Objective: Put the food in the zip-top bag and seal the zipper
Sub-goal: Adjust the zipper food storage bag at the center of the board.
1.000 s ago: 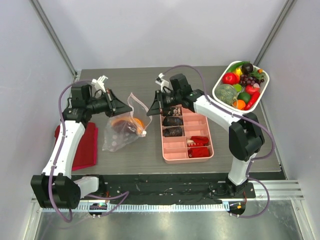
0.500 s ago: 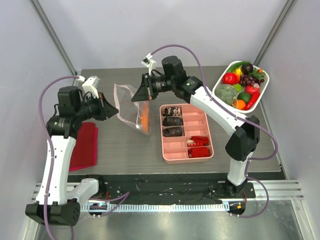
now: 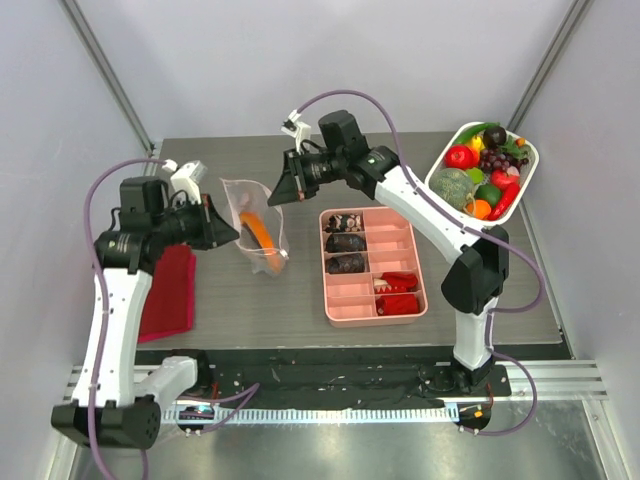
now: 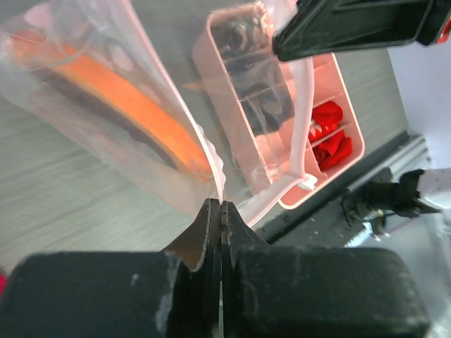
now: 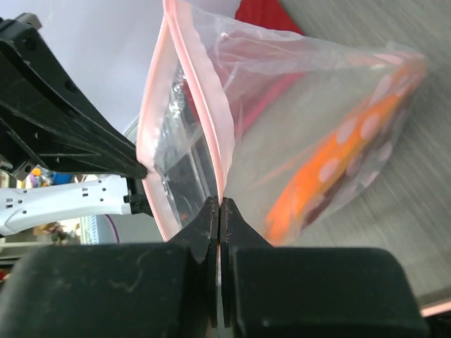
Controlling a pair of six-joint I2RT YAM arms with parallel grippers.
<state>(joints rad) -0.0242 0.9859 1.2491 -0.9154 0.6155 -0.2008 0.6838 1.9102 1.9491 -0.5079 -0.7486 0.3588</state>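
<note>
The zip-top bag (image 3: 245,200) hangs upright above the table, stretched between my two grippers. An orange food piece (image 3: 258,231) and a dark piece lie inside it. My left gripper (image 3: 232,235) is shut on the bag's left edge, as the left wrist view (image 4: 222,204) shows. My right gripper (image 3: 272,193) is shut on the pink rim at the opposite side (image 5: 220,204). The whitish zipper strip (image 4: 304,127) dangles down, with its slider tab at the lower end. More food (image 3: 462,157) fills a white basket (image 3: 436,166) at the back right.
A pink compartment tray (image 3: 400,240) with dark lumps and red pieces lies just right of the bag. A red folded cloth (image 3: 168,295) lies under the left arm. Grey walls close in both sides.
The bag lay slumped on the table; both grippers have lifted it and it now hangs upright between them. The right gripper moved up and back-left, and the left arm swung left.
</note>
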